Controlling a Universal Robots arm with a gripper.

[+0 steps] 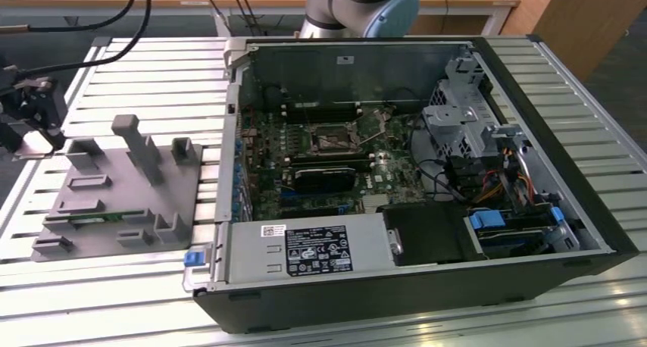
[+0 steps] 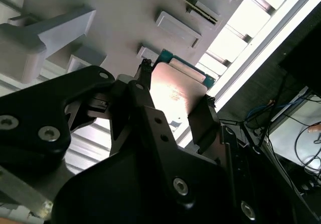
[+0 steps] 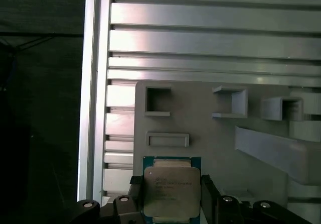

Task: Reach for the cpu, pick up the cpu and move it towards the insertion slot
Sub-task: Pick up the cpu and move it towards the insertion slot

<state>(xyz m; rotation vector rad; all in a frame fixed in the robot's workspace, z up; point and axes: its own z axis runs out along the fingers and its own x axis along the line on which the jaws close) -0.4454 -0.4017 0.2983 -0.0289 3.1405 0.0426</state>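
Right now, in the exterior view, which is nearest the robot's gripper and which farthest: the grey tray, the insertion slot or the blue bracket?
From the gripper at the exterior view's left edge:
1. Grey tray, right beside it.
2. Insertion slot, mid-board inside the open case.
3. Blue bracket, toward the exterior view's right.

Slatted metal table (image 1: 142, 67), grey parts holder (image 1: 106, 199) lying on it, open computer case (image 1: 404, 294) just beside

Glare whitens the slatted table (image 3: 210, 38) and the cpu (image 2: 175, 91); the computer case (image 1: 566, 135) is dim inside.
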